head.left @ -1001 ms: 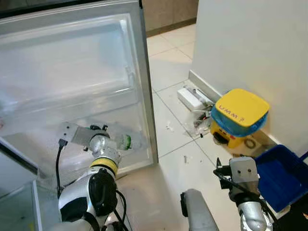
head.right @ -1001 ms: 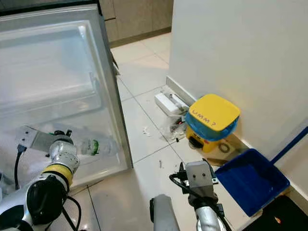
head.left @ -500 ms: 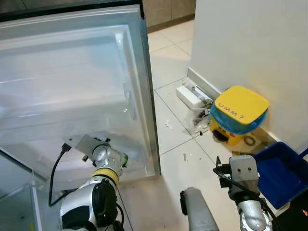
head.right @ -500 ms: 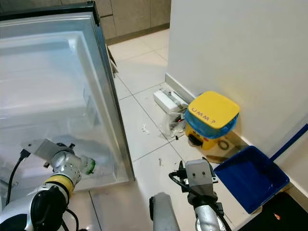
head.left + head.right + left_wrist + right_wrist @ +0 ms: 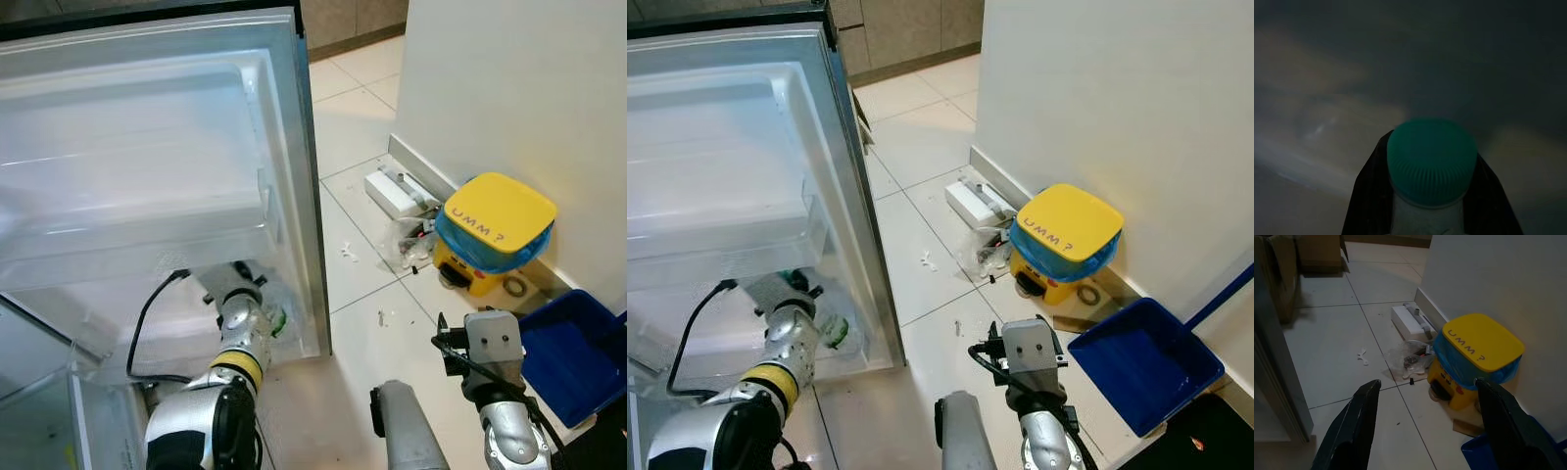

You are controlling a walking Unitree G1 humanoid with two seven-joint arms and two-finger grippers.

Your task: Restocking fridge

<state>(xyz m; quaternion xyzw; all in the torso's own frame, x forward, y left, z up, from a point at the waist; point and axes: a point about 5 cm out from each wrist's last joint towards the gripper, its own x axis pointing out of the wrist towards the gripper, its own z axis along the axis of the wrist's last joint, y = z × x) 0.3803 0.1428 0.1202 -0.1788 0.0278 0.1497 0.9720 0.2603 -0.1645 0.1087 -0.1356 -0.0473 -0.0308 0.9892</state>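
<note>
Fingers of the left gripper [image 5: 1432,196] are clamped on either side of a bottle [image 5: 1431,169] just under its green cap, which keeps the neck steady as the arm reaches into the open fridge door [image 5: 157,147] that takes up the upper left of the head views. That door is by far the largest thing here, a pale moulded liner with a shelf ledge across its middle and a lower door bin [image 5: 284,338] at the centre left, and the bottle lies low against that bin, seemingly being set into it as part of the restocking. To the right of the frame a white wall rises above a tiled floor [image 5: 362,127], where a yellow-lidded container [image 5: 495,235] with a blue liner stands beside a blue dustpan [image 5: 578,352] at the lower right. A flat white box [image 5: 392,194] and some scraps lie against the skirting. Smallest and idle, the right gripper [image 5: 1425,423] hangs low at the lower right, its two black fingers spread wide apart with nothing between them, pointing at the floor.
</note>
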